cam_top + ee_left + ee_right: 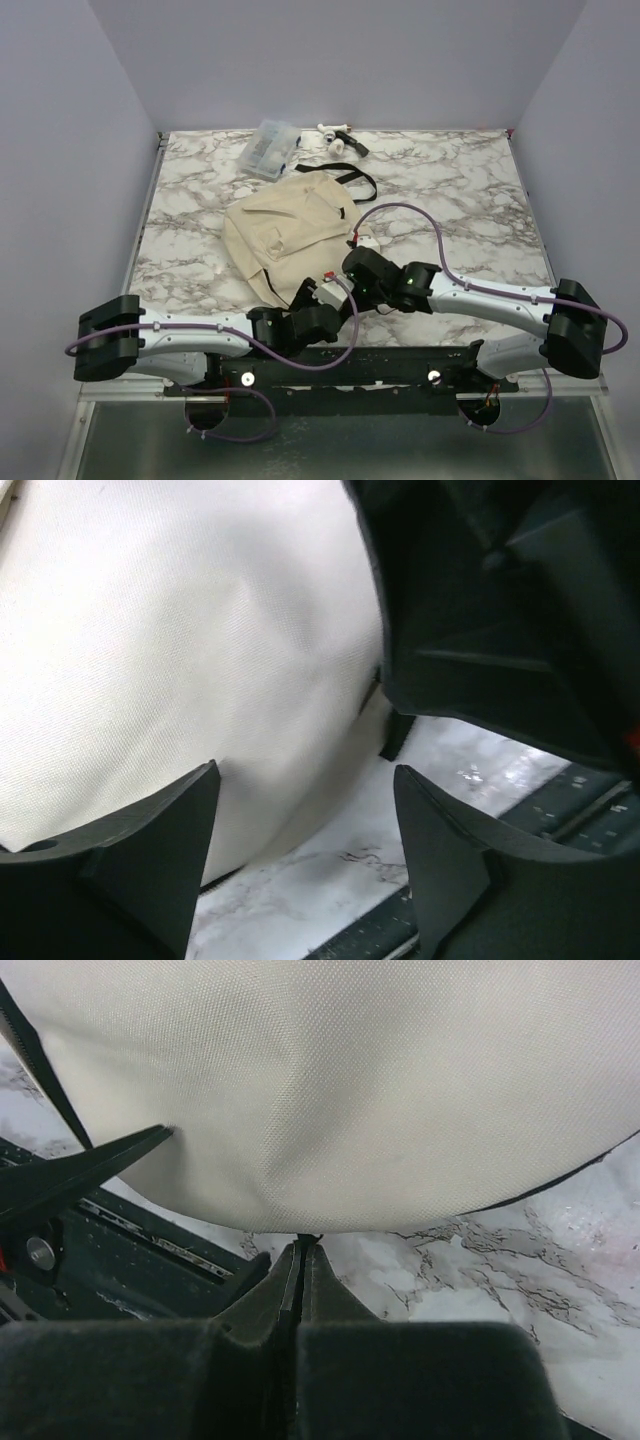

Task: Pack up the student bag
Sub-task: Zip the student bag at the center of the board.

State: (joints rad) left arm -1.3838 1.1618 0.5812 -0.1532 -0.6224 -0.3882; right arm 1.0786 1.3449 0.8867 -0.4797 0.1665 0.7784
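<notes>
The student bag (285,235) is a beige fabric backpack lying flat on the marble table, with a black strap (350,180) trailing off its far side. My left gripper (318,292) hovers open at the bag's near edge. In the left wrist view its fingers (170,840) stand wide apart over bare marble, with the bag's (150,630) fabric beside the left one. My right gripper (303,1242) is shut, its tips pinching a small black tab at the rim of the bag (350,1090). From above, the right gripper (345,262) sits at the bag's near right corner.
A clear plastic box (268,148) and small white objects (335,137) lie at the table's far edge. The black mounting rail (340,360) runs along the near edge. The right arm's dark wrist (500,610) fills the upper right of the left wrist view.
</notes>
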